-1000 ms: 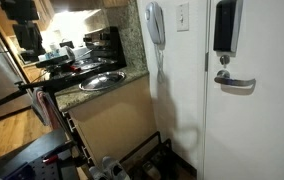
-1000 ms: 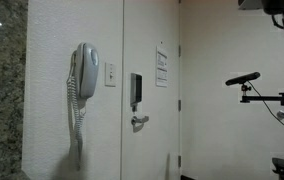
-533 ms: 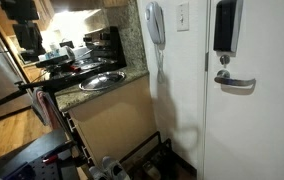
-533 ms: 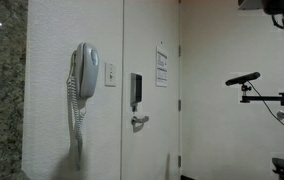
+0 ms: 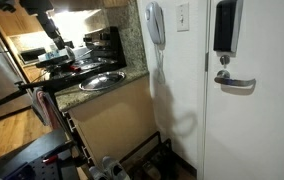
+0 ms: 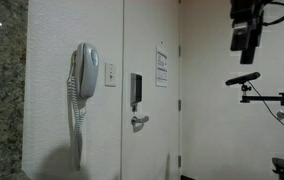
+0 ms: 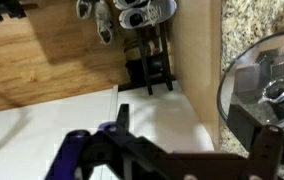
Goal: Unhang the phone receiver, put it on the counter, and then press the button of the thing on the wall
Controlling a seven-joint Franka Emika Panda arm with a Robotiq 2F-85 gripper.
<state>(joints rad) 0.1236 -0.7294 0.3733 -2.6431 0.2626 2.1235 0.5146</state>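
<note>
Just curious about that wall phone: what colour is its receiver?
The phone receiver is pale grey-white, clearest in an exterior view.

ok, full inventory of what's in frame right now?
slim pale grey-white phone receiver: one, hung on the white wall, coiled white cord dangling below
dark speckled granite counter: one, over a beige cabinet side
round glass lid: one, metal-rimmed, on the counter
white switch plate: one, on the wall between receiver and door
black keypad lock: one, on the white door, above a silver lever handle
white paper notice: one, on the door
black wire rack: one, on the wood floor beside the cabinet side
shoes: a few, pale, on the floor by the rack
robot gripper: one, black, high up away from the receiver, fingers open, holding nothing
</note>
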